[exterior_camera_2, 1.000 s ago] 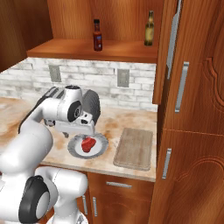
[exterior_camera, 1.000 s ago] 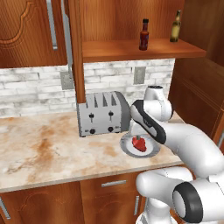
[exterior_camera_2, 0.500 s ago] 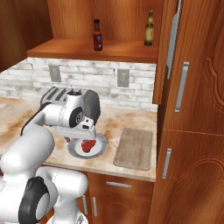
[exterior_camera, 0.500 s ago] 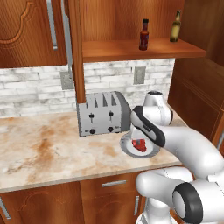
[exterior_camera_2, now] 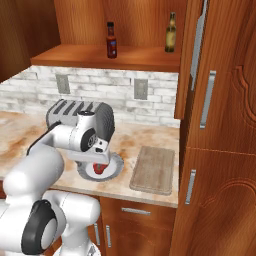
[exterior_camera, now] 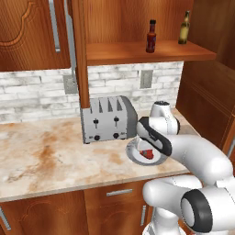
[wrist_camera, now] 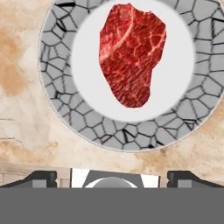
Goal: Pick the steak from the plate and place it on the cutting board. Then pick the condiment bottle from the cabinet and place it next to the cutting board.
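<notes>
Steak [wrist_camera: 131, 54] lay on the plate's [wrist_camera: 57, 111] white centre, at twelve o'clock from my gripper [wrist_camera: 113, 177]. Its long axis ran from twelve to six, and my jaws stood wide and empty.

Even, diffuse rendered light fills the kitchen, with no visible lamp and no hard glare; the counter [exterior_camera: 41, 156] and the brick backsplash [exterior_camera_2: 100, 90] read bright, while the cabinet [exterior_camera: 137, 27] darkens toward its upper recess and a soft shadow lies under its shelf. The toaster [exterior_camera: 108, 120] and the plate [exterior_camera_2: 116, 165] cast only faint, smudged shadows on the marble, and the white arm shows gentle shading without specular hot spots. In the hand view the steak [wrist_camera: 131, 54] is crisp in colour and marbling, though the base views look slightly soft and coarse, with no edge distortion.
</notes>
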You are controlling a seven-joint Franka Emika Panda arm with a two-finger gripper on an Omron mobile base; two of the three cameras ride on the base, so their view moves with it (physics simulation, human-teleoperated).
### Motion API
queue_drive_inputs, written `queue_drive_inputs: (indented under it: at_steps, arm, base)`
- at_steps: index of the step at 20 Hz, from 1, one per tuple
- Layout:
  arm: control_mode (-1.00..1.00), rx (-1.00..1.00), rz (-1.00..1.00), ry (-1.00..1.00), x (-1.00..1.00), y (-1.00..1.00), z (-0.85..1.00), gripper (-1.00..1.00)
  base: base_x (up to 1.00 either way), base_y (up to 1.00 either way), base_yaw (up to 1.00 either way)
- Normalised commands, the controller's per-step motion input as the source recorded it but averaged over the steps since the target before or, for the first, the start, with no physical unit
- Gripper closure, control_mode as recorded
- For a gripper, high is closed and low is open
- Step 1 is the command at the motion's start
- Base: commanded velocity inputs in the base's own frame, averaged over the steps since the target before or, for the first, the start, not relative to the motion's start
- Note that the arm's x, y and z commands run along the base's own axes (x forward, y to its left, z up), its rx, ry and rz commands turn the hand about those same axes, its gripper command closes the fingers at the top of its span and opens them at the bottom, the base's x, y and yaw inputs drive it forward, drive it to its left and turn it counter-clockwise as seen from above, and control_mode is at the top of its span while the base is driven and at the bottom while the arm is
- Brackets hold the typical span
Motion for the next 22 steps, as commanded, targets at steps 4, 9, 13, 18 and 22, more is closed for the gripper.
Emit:
queue_drive_inputs:
  at_steps: [4,9,13,18,22]
  arm:
    - [-1.0,0.0,0.0,0.0,0.15,0.0,-0.2,-1.0]
    - [-1.0,0.0,0.0,-0.01,0.2,-0.05,-0.18,-1.0]
    - [-1.0,0.0,0.0,0.0,0.21,-0.06,-0.13,-1.0]
    - [-1.0,0.0,0.0,0.0,0.23,-0.01,-0.14,-1.0]
    - [-1.0,0.0,0.0,0.0,0.23,0.0,-0.18,-1.0]
  base:
    - [0.0,0.0,0.0]
    - [0.0,0.0,0.0]
    - [0.0,0.0,0.0]
    - [0.0,0.0,0.0]
    - [0.0,0.0,0.0]
